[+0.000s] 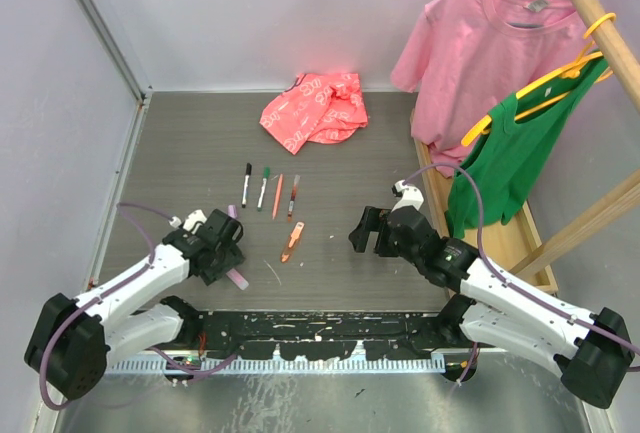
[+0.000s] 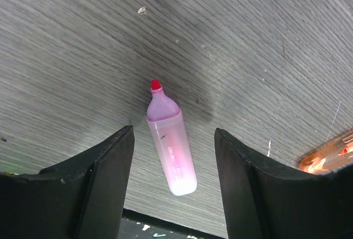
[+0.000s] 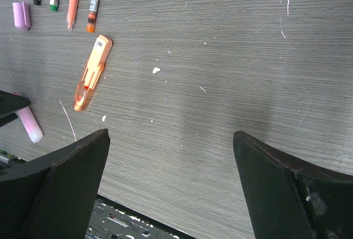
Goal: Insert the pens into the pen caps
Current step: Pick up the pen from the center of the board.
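A pink highlighter (image 2: 171,142) lies uncapped on the table, red tip pointing away, between the fingers of my open left gripper (image 2: 174,131). The fingers stand on either side without touching it. In the top view the left gripper (image 1: 230,253) hides most of the highlighter (image 1: 238,278). A lilac cap (image 1: 232,211) lies just beyond it. Two white markers (image 1: 246,185), a salmon-orange pen (image 1: 278,196) and a dark red pen (image 1: 293,196) lie in a row. A short orange pen (image 1: 292,242) lies nearer. My right gripper (image 1: 366,238) is open and empty above bare table (image 3: 171,135).
A red patterned cloth (image 1: 315,108) lies at the back. A wooden rack (image 1: 520,243) with a pink shirt (image 1: 475,48) and a green shirt (image 1: 520,153) stands at the right. Small white scraps (image 3: 156,70) dot the table. The black front edge strip (image 1: 320,333) runs along the near side.
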Motion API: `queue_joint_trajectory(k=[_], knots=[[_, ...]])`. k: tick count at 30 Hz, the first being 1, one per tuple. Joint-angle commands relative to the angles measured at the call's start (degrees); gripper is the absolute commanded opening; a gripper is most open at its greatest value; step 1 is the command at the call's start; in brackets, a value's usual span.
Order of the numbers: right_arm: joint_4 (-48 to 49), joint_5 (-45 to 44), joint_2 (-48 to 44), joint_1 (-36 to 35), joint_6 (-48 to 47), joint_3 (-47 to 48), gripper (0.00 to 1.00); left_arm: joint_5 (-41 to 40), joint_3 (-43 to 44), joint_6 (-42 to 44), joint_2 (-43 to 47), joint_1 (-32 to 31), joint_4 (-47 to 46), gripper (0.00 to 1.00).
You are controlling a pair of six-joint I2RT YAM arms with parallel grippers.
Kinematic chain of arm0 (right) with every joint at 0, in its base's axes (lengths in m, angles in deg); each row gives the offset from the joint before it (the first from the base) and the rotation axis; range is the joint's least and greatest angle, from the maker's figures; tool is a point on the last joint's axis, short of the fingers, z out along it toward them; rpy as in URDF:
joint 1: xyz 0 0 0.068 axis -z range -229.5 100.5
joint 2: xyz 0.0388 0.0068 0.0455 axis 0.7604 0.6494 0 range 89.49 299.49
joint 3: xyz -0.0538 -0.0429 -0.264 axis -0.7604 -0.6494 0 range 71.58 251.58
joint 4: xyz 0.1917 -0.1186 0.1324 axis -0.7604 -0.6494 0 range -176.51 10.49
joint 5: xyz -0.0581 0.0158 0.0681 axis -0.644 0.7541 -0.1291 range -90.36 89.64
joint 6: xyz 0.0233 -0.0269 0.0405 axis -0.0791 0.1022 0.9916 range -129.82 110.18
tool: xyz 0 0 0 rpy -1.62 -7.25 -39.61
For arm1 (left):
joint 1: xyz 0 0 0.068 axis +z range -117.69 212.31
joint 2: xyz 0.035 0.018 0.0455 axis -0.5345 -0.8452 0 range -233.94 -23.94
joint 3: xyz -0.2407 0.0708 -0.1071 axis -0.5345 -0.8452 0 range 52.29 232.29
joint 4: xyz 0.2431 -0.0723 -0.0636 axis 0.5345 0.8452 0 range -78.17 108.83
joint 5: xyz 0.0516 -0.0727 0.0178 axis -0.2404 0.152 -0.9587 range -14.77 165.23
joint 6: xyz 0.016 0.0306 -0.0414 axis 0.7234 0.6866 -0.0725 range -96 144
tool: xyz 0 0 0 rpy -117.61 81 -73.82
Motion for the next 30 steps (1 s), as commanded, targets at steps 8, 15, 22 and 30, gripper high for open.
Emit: queue_joint_trajectory(k=[8,15,22,30], knots=[[2.12,-0.24,-0.78,0.15,1.08,-0.14,0.99,-1.90,-0.92,-1.31,-2.68,-0.29,-4.69,0.49],[2.50,-0.35,-0.09,0.16,1.05,-0.07,0.99,-1.31,-2.03,-0.89,-2.87,-0.29,-6.31,0.34],[2.47,-0.36,3.33,0.16,-0.13,2.89,0.99,-2.01,-1.70,0.39,-1.35,-0.22,-5.60,0.18],[2.00,-0.63,0.60,0.16,-3.44,3.91,0.99,-5.02,4.17,11.27,10.91,-0.22,-6.23,0.12]])
